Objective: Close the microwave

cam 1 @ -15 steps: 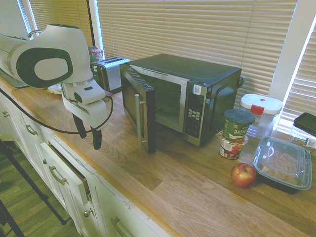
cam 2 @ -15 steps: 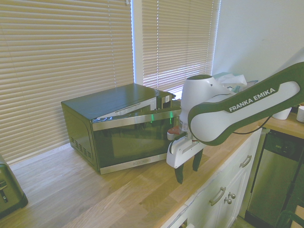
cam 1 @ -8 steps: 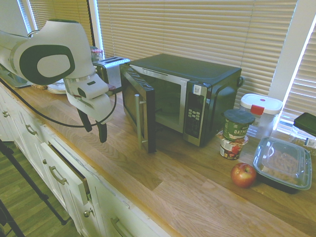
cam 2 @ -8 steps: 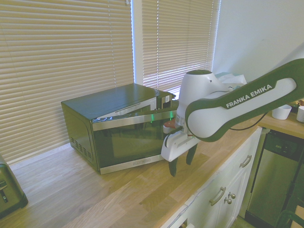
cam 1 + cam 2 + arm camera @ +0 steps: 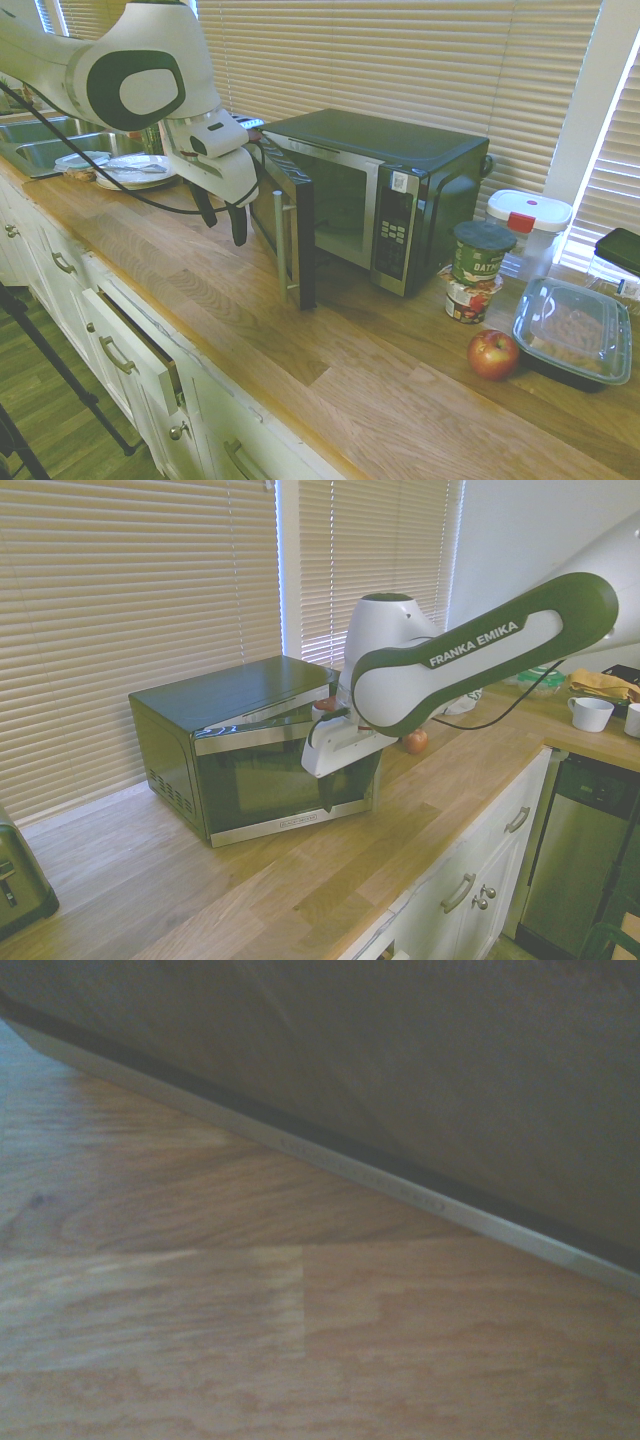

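Gripper (image 5: 226, 234) has its fingers apart and holds nothing; can't tell if it touches the door (image 5: 284, 225) | microwave (image 5: 375, 180) sits on the wooden counter (image 5: 200, 300), just beside it, door open | only first exterior view shows buttons (image 5: 392, 232) | only second shows white cup (image 5: 590, 714), far back

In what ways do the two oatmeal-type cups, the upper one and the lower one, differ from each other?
The upper cup is mostly dark green with pale lettering, while the lower cup shows red and white. The upper cup sits on top of the lower cup; the lower cup stands on the wooden counter. Both are round and upright.
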